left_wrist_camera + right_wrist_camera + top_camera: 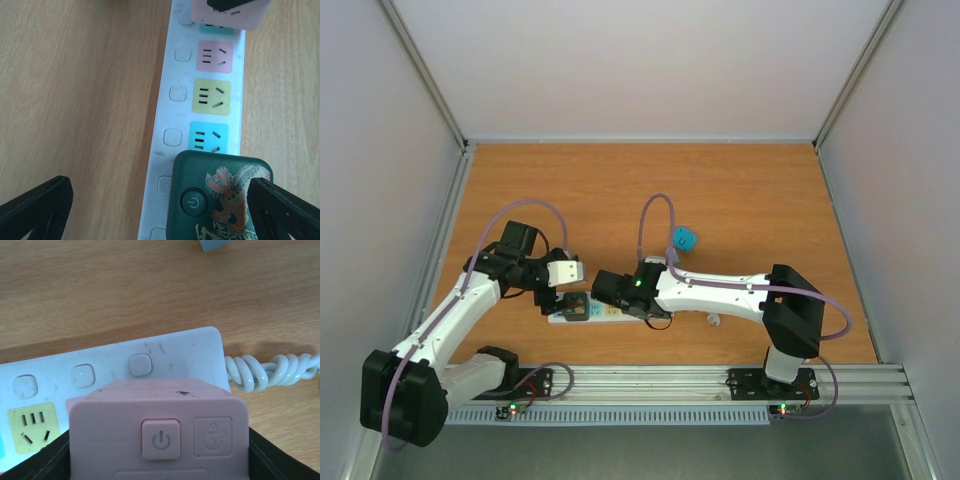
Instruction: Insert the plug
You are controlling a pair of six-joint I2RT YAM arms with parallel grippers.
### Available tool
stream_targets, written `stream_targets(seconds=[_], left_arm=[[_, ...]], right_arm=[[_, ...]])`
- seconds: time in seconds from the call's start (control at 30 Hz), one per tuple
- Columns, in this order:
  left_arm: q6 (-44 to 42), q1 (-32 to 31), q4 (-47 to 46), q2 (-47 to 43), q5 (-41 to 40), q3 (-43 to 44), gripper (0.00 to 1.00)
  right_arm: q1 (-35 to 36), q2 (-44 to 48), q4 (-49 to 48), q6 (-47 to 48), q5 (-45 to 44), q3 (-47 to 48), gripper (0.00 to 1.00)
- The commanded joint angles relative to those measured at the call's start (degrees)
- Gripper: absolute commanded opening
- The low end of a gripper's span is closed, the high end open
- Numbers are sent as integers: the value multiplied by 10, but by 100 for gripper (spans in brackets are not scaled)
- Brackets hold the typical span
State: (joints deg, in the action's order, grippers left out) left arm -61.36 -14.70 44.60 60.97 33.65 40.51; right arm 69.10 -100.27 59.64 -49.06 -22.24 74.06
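The right gripper (160, 460) pinches the pink plug (159, 415) from both sides. The plug is right over the end of the white power strip (170, 352), near its curly cord (260, 372). The left gripper (160, 210) is spread wide around a green plug (220, 200) sitting farther along the strip.

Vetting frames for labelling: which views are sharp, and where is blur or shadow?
Top external: even light, no glare, details small. Left wrist: power strip sharp, pink plug at top edge soft. Right wrist: pink plug crisp; coiled cord casts a soft shadow.
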Motion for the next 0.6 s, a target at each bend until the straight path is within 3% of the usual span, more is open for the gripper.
stream_targets(seconds=[0.0,0.57], left_arm=[[-13,4,5,6,-8,7,95],[-22,4,1,12,-10,3,94]], right_arm=[[2,-16,58,-14,2,-25,1],[2,-33,-4,13,37,-22,1]])
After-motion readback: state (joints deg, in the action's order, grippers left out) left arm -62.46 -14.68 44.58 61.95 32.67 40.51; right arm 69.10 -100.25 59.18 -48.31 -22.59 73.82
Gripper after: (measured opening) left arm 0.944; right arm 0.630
